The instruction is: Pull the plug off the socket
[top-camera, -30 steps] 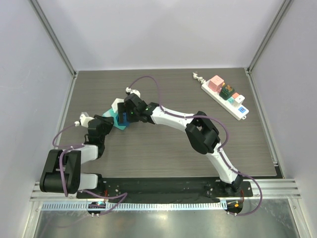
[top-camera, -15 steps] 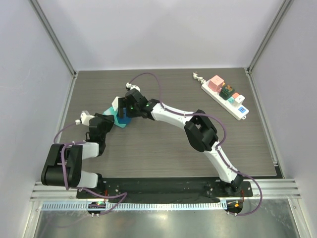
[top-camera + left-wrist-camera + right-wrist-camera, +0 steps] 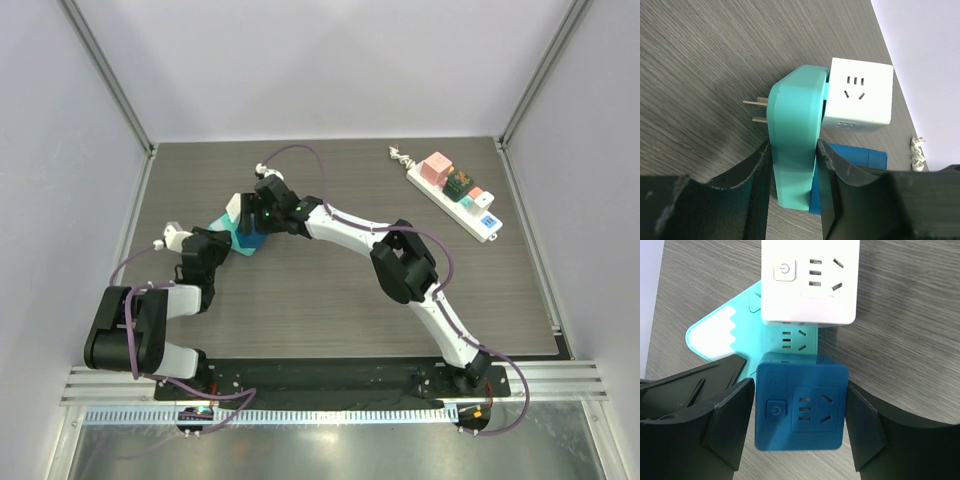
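A teal socket adapter (image 3: 240, 243) lies at the table's left, with a white cube plug (image 3: 236, 208) and a blue cube plug (image 3: 800, 410) seated in it. My left gripper (image 3: 792, 167) is shut on the teal adapter's body (image 3: 792, 145), whose three metal prongs (image 3: 757, 111) point away. The white cube (image 3: 857, 95) and the blue cube (image 3: 855, 157) show beyond it. My right gripper (image 3: 800, 407) straddles the blue cube, its fingers pressed against both side faces. The white cube (image 3: 810, 280) sits just beyond on the teal adapter (image 3: 735, 332).
A white power strip (image 3: 455, 190) with pink, green, orange and blue plugs lies at the far right, a coiled cord at its far end. Grey walls and metal rails border the table. The right arm stretches across the middle.
My right gripper has slid left and farther onto the adapter and closed around the blue cube. My left gripper has shifted slightly, still holding the teal adapter.
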`<control>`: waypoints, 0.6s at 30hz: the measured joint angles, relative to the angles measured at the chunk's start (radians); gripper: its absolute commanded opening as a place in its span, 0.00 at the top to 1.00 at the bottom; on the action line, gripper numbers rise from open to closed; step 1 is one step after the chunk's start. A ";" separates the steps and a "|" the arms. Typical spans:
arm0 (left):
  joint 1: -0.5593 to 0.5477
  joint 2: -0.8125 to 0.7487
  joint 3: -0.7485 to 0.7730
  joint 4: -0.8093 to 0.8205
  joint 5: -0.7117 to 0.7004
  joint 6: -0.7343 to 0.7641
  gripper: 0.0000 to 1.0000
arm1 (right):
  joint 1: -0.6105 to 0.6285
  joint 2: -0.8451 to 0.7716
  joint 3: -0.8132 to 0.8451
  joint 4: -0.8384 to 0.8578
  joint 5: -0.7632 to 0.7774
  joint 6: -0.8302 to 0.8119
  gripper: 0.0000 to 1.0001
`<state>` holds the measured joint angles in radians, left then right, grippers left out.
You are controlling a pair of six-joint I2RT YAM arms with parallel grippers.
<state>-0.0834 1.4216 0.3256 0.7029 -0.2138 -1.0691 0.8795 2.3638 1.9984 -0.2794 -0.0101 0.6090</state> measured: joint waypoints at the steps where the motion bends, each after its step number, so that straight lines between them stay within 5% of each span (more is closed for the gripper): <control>1: -0.001 0.000 0.000 0.001 -0.001 0.000 1.00 | 0.000 0.005 0.005 -0.001 -0.003 0.000 0.25; 5: -0.004 0.006 0.011 -0.007 -0.006 0.000 1.00 | 0.000 0.024 0.014 -0.003 -0.011 0.000 0.36; 6: -0.005 0.010 0.018 -0.014 -0.010 0.000 1.00 | 0.000 0.026 0.017 -0.004 -0.010 0.002 0.47; 7: -0.006 0.014 0.022 -0.019 -0.011 -0.001 1.00 | -0.003 0.027 0.021 -0.007 -0.008 0.005 0.94; 8: -0.010 0.019 0.027 -0.020 -0.016 -0.004 1.00 | -0.005 0.028 0.024 -0.013 -0.007 0.007 0.99; 18: -0.083 0.023 0.066 -0.060 -0.117 0.038 1.00 | -0.050 0.029 0.040 -0.063 -0.067 0.082 0.99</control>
<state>-0.1665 1.4441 0.3912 0.6426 -0.3309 -1.0313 0.8299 2.3924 2.0384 -0.3420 -0.0769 0.6907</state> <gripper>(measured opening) 0.379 0.656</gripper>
